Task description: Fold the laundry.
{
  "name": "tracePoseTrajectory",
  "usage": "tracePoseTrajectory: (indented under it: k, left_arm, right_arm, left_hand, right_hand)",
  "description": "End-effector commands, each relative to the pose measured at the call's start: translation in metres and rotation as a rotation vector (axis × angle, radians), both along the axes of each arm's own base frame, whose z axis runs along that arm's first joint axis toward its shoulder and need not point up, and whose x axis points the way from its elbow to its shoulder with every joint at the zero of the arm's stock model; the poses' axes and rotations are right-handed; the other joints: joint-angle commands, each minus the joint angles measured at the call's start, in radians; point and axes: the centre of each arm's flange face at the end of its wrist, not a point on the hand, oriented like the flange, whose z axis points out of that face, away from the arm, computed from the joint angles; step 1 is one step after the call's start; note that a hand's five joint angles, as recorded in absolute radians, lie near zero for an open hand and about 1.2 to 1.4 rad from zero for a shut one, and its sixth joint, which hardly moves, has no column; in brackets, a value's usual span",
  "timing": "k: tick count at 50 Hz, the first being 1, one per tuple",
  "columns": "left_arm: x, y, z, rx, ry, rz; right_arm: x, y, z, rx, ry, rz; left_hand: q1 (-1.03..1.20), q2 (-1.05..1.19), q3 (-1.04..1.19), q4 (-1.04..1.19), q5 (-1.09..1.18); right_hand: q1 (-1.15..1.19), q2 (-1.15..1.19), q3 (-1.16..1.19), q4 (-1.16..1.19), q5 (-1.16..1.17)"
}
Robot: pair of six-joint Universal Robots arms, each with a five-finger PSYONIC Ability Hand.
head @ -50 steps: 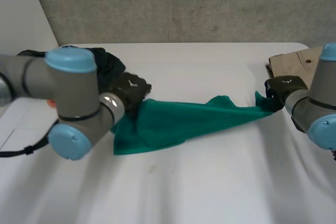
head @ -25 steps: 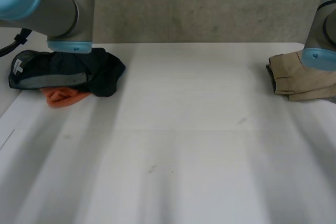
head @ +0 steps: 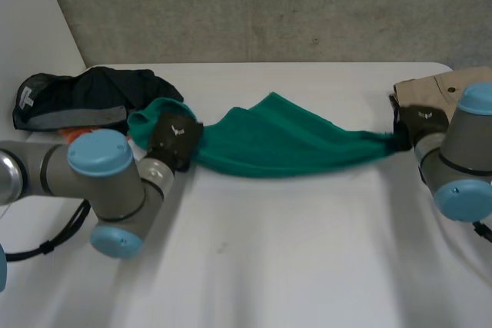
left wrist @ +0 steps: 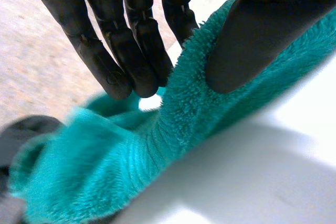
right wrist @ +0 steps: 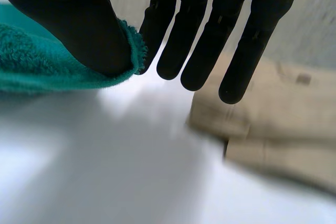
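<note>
Though green towel [head: 277,140] hides contact, left hand [head: 175,137] and right hand [head: 421,122] seemingly pinch it.

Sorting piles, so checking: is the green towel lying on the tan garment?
No, the towel ends at the thumb of the right hand, with bare table between it and the tan garment.

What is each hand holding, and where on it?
Both hold the teal towel. The left hand pinches one end between thumb and fingers, and the right hand pinches the edge of the opposite end.
</note>
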Motion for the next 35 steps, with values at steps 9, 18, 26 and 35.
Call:
tracePoseTrajectory:
  k: [9, 18, 26, 35]
  left_arm:
    - [0.001, 0.025, 0.025, 0.024, -0.001, -0.035]
    - [-0.004, 0.026, 0.046, -0.008, 0.039, -0.044]
    - [-0.009, 0.017, 0.072, -0.046, 0.092, -0.054]
    - [-0.011, 0.003, 0.084, -0.015, 0.098, -0.035]
  right_arm:
    - [-0.023, 0.020, 0.027, 0.156, 0.065, 0.031]
    - [-0.028, 0.024, 0.054, 0.085, 0.298, 0.215]
    - [-0.020, 0.044, 0.065, 0.016, 0.444, 0.526]
    - [-0.017, 0.051, 0.062, -0.016, 0.478, 0.677]
  left_hand:
    - [0.240, 0.193, 0.205, 0.197, 0.246]
    - [0.240, 0.193, 0.205, 0.197, 0.246]
    - [0.240, 0.193, 0.205, 0.197, 0.246]
    - [0.240, 0.193, 0.205, 0.197, 0.246]
  right_hand:
    - [-0.439, -0.474, -0.486, -0.492, -0.477]
    - [-0.712, -0.747, -0.759, -0.766, -0.750]
    - [-0.733, -0.767, -0.780, -0.786, -0.771]
    - [-0.715, -0.750, -0.762, -0.769, -0.753]
